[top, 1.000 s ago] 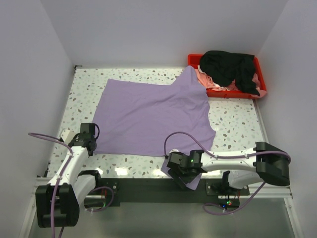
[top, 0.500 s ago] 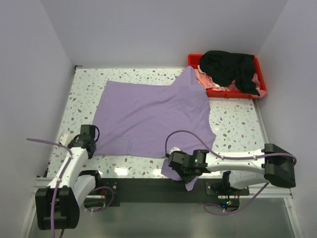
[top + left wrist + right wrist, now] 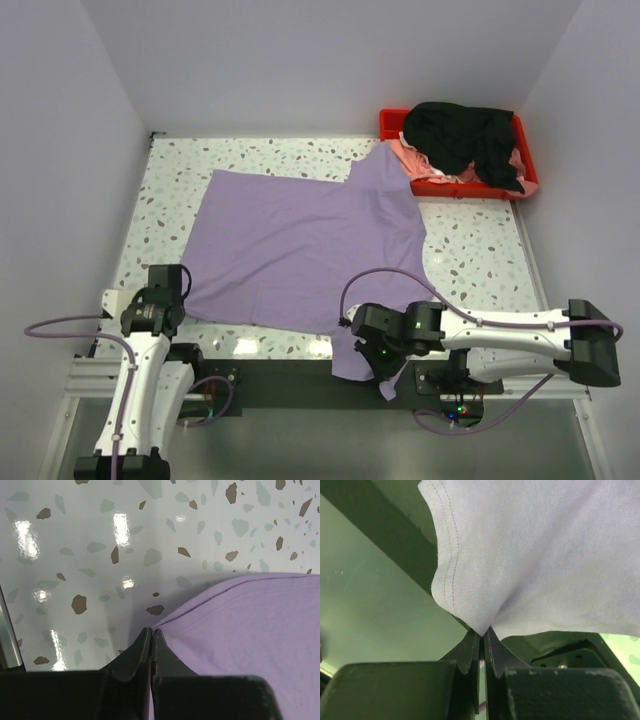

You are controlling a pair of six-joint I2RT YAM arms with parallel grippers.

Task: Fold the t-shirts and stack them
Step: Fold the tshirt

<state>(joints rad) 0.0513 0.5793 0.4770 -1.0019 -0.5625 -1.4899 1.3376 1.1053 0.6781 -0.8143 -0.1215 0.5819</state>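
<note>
our left gripper [image 3: 151,634] and right gripper [image 3: 483,632] both pinch tight on the lavender t-shirt [image 3: 300,240], spread on the speckled table [image 3: 470,250], its near hem hanging past the edge.

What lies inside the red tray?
A black shirt heaped on a pink shirt. The tray floor and most of the pink shirt are covered.
</note>
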